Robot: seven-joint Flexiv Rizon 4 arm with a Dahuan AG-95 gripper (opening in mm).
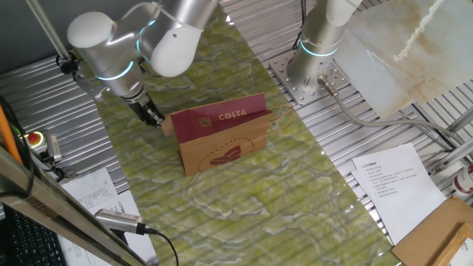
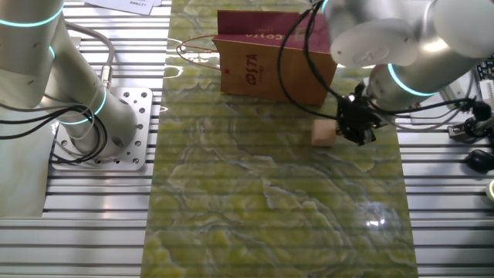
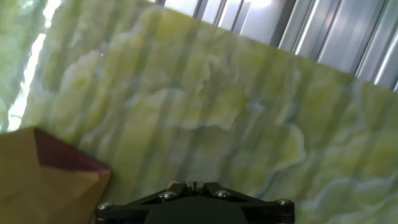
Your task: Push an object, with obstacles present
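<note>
Seen from the other fixed view, the small wooden cube [image 2: 324,134] sits on the green marbled mat [image 2: 270,208], just left of the gripper [image 2: 356,123] and near the right front corner of the paper bag [image 2: 272,62], which lies w/ its string handles [image 2: 197,51] pointing left. One fixed view shows part of the cube between the bag [image 1: 222,140] and the gripper [image 1: 153,117] at the bag's left end, while the hand view gives the mat [image 3: 205,106], the slatted metal table at the top right, a bag corner [image 3: 50,180] at lower left and the black hand housing [image 3: 194,204]. Whether the fingers are apart or together cannot be told in any view.
</note>
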